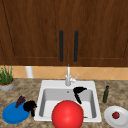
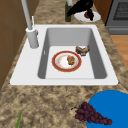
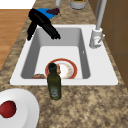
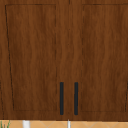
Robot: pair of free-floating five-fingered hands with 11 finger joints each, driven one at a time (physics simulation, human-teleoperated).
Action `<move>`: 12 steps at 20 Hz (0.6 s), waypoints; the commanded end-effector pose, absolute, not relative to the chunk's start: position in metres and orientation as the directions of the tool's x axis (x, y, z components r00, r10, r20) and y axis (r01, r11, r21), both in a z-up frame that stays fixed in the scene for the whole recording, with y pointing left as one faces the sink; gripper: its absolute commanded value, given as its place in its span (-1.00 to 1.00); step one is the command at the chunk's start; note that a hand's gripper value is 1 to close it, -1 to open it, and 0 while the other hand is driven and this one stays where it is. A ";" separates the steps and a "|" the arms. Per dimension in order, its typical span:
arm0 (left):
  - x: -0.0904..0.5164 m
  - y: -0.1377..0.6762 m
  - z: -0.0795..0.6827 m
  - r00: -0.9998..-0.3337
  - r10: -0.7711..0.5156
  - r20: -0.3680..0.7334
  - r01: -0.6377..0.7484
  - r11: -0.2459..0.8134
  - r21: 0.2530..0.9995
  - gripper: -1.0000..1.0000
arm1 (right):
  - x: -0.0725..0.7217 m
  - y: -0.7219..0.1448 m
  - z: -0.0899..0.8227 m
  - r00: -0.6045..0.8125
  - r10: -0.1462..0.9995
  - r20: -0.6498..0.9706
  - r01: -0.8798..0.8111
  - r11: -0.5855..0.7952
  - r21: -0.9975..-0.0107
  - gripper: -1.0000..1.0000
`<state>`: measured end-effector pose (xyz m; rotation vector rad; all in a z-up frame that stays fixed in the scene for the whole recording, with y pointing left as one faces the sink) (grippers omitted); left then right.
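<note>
Speckled stone counter [image 1: 27,91] round a white sink [image 1: 50,85], dark wood cabinet [image 4: 32,57] above

Left hand [image 1: 30,106] hanging at the sink-side rim of the blue plate [image 1: 11,116], fingers straight and spread, gripping nothing

Grapes [image 1: 20,100] on that plate's back rim, just beside the left hand, up and to its left, long axis slanting away from the basin

Right hand [image 1: 78,93] in the air above the basin, thumb and fingers splayed, empty, well apart from the grapes; left hand far nearer

One bunch, one blue plate, one white plate [image 1: 110,118] with one apple [image 1: 115,115], one red-rimmed plate [image 2: 75,67] in the basin, two brown morsels [image 2: 82,50] touching it, one bottle [image 1: 106,94], one potted plant [image 1: 6,80], one big red ball [image 1: 67,115] at the sink's front edge
</note>
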<state>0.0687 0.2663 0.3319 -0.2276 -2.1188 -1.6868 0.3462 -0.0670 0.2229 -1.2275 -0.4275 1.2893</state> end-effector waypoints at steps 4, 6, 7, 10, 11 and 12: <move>0.069 0.266 0.332 -0.898 -0.130 0.420 0.380 0.250 0.890 0.00 | 0.356 -0.067 0.206 0.180 0.943 -0.279 -0.495 -0.158 -0.854 -1.00; 0.069 0.266 0.332 -0.898 -0.130 0.420 0.380 0.250 0.890 0.00 | 0.355 -0.066 0.211 0.226 0.918 -0.325 -0.480 -0.185 -0.857 -1.00; 0.069 0.266 0.332 -0.898 -0.130 0.420 0.380 0.250 0.890 0.00 | 0.358 -0.065 0.210 0.220 0.921 -0.323 -0.491 -0.182 -0.852 -1.00; 0.069 0.266 0.332 -0.898 -0.130 0.420 0.380 0.250 0.890 0.00 | 0.355 -0.063 0.204 0.214 0.925 -0.313 -0.473 -0.182 -0.862 -1.00; 0.069 0.266 0.332 -0.898 -0.130 0.420 0.380 0.250 0.890 0.00 | 0.355 -0.062 0.201 0.208 0.927 -0.314 -0.477 -0.184 -0.859 -1.00; 0.069 0.266 0.332 -0.898 -0.130 0.420 0.380 0.250 0.890 0.00 | 0.356 -0.066 0.199 0.178 0.939 -0.294 -0.472 -0.181 -0.863 -1.00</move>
